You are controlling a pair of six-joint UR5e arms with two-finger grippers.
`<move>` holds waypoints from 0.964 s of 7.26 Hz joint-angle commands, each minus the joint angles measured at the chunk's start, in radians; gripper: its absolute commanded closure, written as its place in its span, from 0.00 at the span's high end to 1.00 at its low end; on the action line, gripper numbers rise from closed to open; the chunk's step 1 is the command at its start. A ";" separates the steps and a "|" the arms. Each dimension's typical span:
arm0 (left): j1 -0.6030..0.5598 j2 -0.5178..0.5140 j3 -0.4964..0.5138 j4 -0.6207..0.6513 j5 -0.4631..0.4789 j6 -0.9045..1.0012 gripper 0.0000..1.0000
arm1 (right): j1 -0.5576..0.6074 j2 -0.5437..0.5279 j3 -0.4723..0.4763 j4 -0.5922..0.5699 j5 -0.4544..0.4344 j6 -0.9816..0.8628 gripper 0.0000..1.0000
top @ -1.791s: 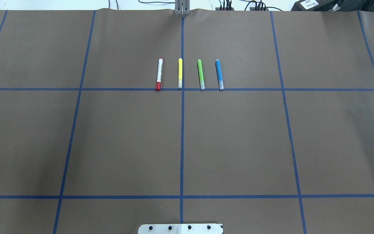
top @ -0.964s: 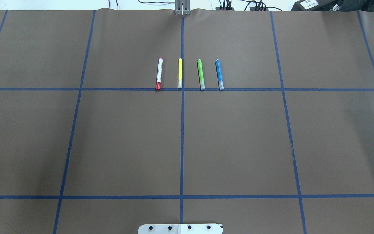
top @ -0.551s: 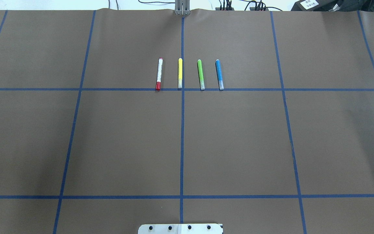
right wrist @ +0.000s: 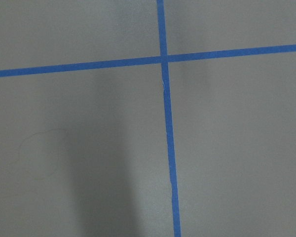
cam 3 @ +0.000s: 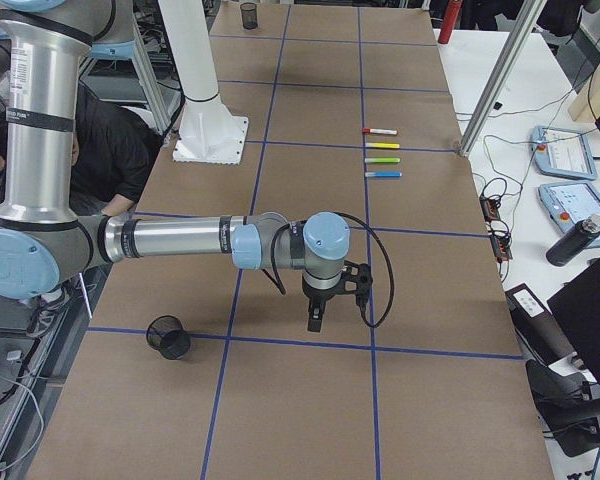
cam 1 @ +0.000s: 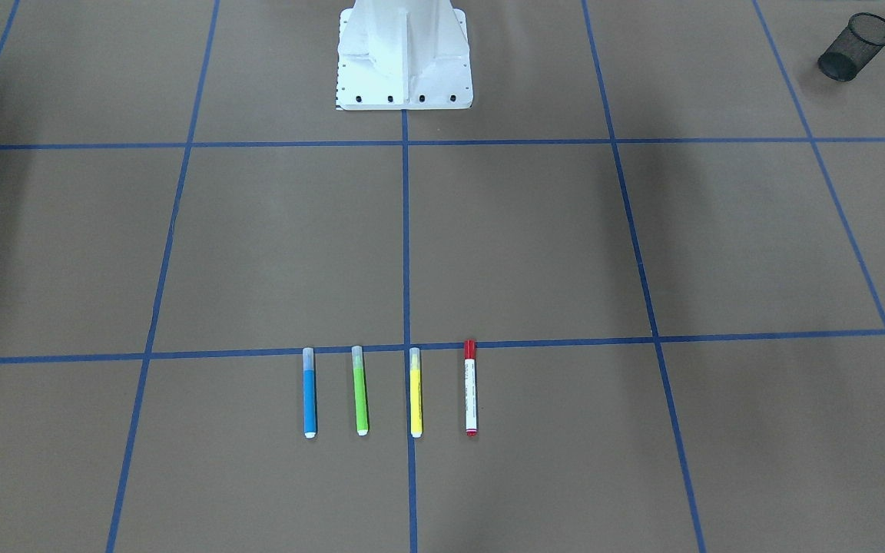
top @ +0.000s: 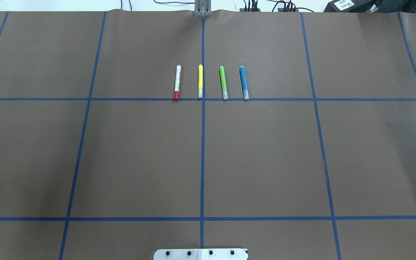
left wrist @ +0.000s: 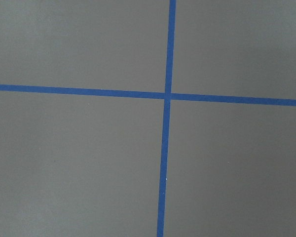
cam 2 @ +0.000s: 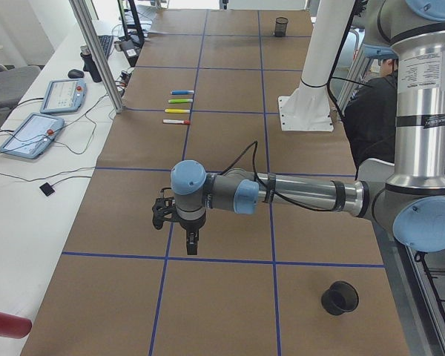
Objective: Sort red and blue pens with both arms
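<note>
One red pen (top: 177, 82); one blue pen (top: 244, 82)

Yellow marker (top: 200, 81), green marker (top: 223, 82), apparently mesh cup (cam 1: 853, 46)

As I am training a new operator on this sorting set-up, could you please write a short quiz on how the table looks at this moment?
1. How many markers lie between the red pen and the blue pen?
2. Which lies at the end of the row on the robot's left side? A) red pen B) blue pen C) neither
3. True or false: the blue pen already stands in a black mesh cup.
Key: 1. Two: the yellow marker and the green marker. 2. A. 3. False; it lies on the table in the row.
</note>
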 commanded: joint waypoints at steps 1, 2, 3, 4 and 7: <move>0.000 0.000 0.001 0.000 0.000 0.000 1.00 | 0.000 0.002 -0.002 0.000 -0.001 0.000 0.99; 0.000 0.000 0.001 0.003 0.002 0.000 1.00 | 0.000 0.002 -0.002 0.000 -0.001 0.000 0.99; 0.002 0.000 0.002 0.003 0.002 0.000 1.00 | 0.000 0.002 0.001 0.000 -0.001 0.000 0.99; 0.002 0.000 0.004 0.003 0.000 0.000 1.00 | 0.000 0.007 0.000 0.000 -0.001 0.000 0.99; 0.002 0.000 0.013 0.003 0.009 0.000 1.00 | 0.000 0.013 0.001 -0.002 -0.002 0.000 0.99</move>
